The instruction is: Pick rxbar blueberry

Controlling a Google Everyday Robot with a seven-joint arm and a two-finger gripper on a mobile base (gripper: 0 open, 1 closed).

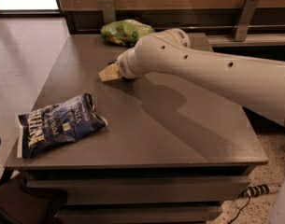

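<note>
My gripper [109, 73] is low over the grey table [179, 139], in its back middle part, at the end of my white arm [203, 73], which reaches in from the right. The rxbar blueberry shows on the table right at the gripper's fingers, partly under them. A large blue chip bag [58, 124] with white lettering lies at the front left of the table, well apart from the gripper. A green chip bag [125, 31] lies at the back edge, just behind the gripper.
A wooden wall with metal brackets [245, 15] runs behind the table. Tiled floor lies to the left. A power strip and cable [259, 190] lie on the floor at the front right. A dark object [25, 204] sits below the table's front left corner.
</note>
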